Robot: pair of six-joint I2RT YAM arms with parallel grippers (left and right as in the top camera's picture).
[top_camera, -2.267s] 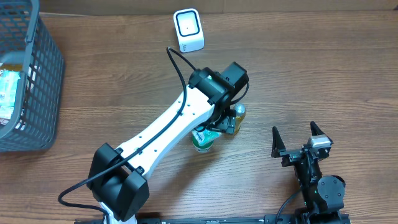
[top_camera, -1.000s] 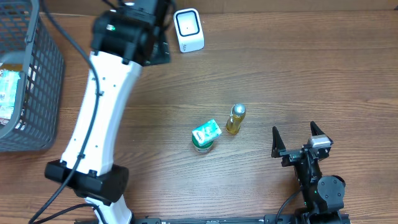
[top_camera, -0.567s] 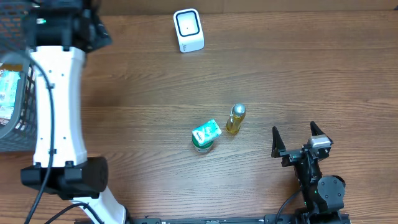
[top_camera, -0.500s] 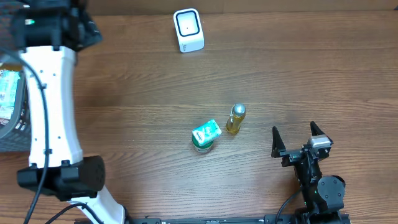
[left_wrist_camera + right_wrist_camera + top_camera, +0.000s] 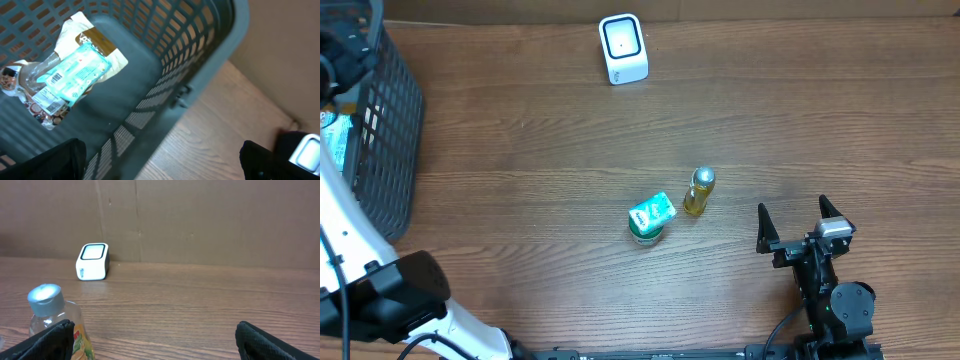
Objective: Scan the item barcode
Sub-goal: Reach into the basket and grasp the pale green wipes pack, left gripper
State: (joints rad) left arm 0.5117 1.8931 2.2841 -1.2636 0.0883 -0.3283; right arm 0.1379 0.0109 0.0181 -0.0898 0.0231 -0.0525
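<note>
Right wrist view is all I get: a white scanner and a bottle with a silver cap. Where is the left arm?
Observer: The left tool hangs open and empty above a grey basket at the table's far left corner.
Operator: Anything in that basket?
Observer: A clear snack bag with a light-blue label and a printed barcode lies on its floor.
Operator: Anything near my bottle that I can't see?
Observer: A green-labelled container sits just left of the bottle, slightly nearer the robot.
</note>
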